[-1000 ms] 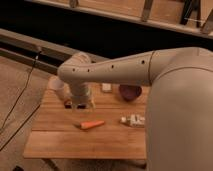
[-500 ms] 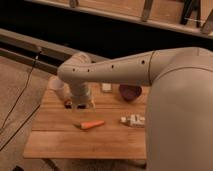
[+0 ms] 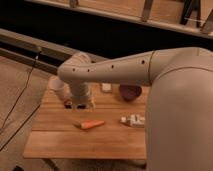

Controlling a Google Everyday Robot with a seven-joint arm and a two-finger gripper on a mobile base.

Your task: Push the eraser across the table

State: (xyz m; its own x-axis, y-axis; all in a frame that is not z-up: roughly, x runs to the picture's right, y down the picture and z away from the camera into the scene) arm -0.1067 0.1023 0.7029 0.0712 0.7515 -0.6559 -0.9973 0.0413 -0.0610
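The light-brown plank table (image 3: 75,142) fills the lower middle of the camera view. The eraser (image 3: 67,104) is a small dark block with a reddish edge near the table's far left, mostly hidden behind my gripper. My gripper (image 3: 81,104) hangs down from the pale arm (image 3: 125,70) and appears right beside the eraser on its right. I cannot tell how high it is over the tabletop or whether it touches the eraser.
An orange carrot (image 3: 92,124) lies mid-table in front of the gripper. A white labelled tube (image 3: 132,120) lies to the right. A small white block (image 3: 106,87) and a dark purple bowl (image 3: 130,92) sit at the back. A pale object (image 3: 57,86) stands at the back left corner.
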